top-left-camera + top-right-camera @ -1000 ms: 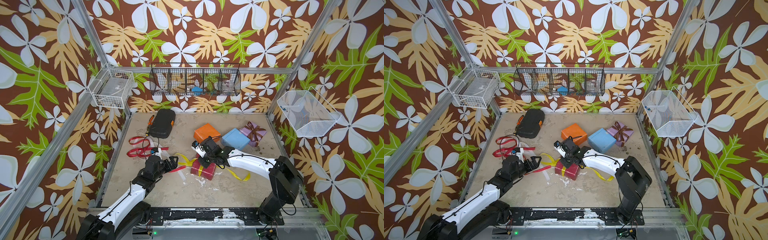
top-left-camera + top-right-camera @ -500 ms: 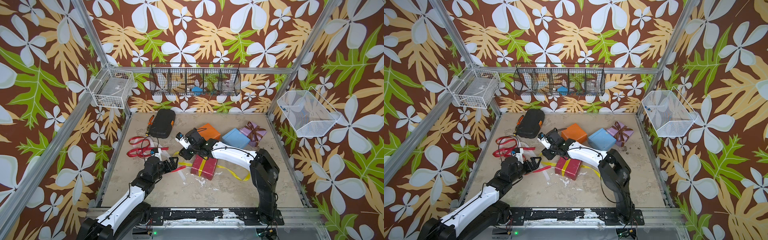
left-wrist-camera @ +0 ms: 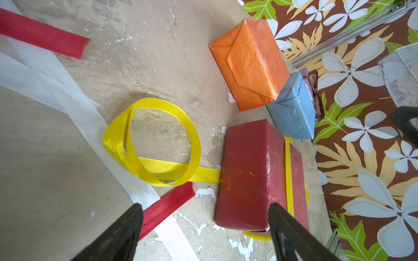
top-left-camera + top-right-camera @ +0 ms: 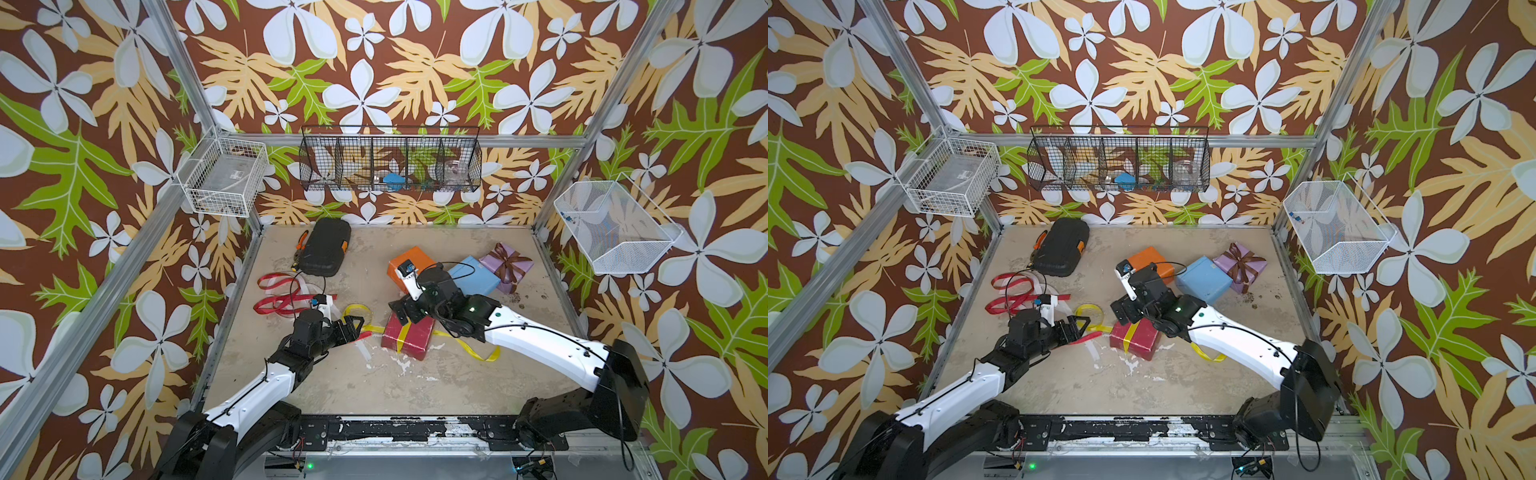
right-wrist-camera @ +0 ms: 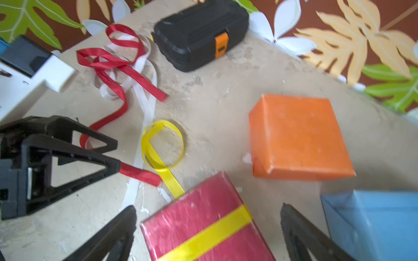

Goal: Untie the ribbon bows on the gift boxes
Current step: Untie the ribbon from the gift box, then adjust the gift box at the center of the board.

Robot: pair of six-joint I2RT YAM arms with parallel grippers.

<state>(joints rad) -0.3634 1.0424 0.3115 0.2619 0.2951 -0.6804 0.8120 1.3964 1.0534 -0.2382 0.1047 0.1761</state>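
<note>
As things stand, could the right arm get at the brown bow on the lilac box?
Probably yes. The right end effector hangs open over the dark red box, and the brown bow sits uncovered atop the lilac box farther back. The light blue box lies between, but low.

The scuffed desk carried four gift boxes, loose ribbons (red, white, yellow) and a black case.
</note>
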